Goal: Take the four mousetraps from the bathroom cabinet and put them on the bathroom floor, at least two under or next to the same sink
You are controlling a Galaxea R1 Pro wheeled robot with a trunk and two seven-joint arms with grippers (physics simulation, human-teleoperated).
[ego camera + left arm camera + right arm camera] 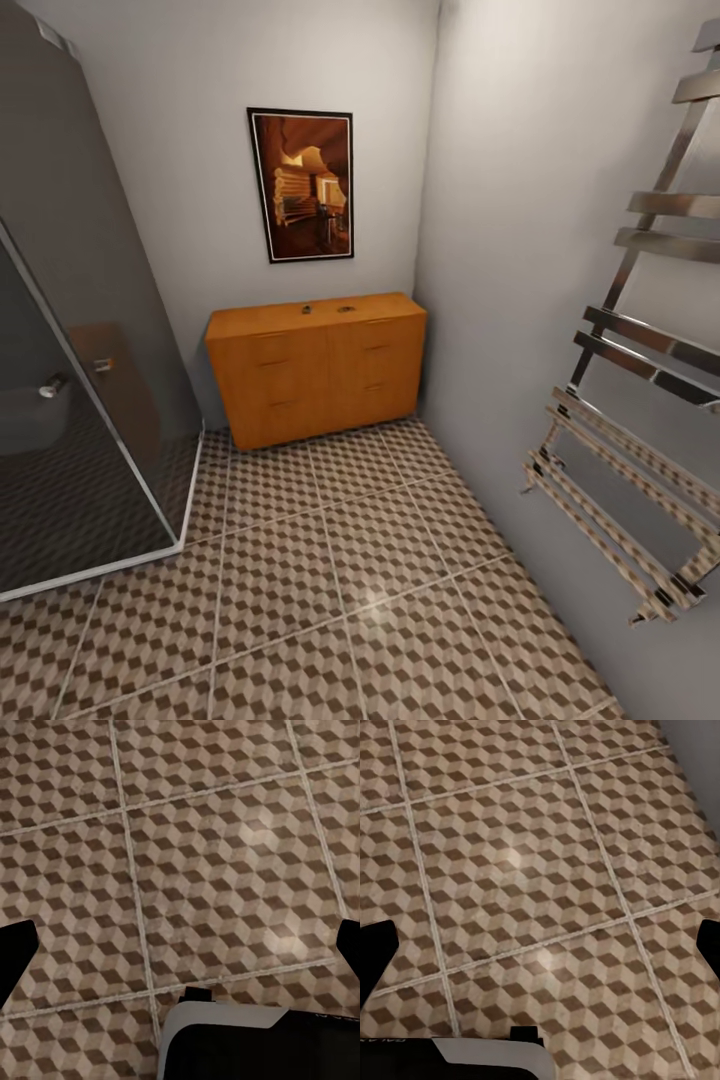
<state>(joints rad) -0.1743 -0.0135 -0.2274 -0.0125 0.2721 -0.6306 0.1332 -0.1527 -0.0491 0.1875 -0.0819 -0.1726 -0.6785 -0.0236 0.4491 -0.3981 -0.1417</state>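
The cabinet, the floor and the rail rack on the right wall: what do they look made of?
The cabinet looks like orange-brown wood with a smooth satin finish; faint grain, slim bar handles. The floor looks like glazed tile: printed cube pattern, pale grout lines, soft glare spots. The rail rack seems polished chrome metal, since its bars mirror the floor pattern.

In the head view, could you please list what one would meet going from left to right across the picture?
Glass shower enclosure → orange-brown cabinet, with the framed picture on the wall above it and small dark items, probably mousetraps, on its top → chrome towel rail on the right wall.
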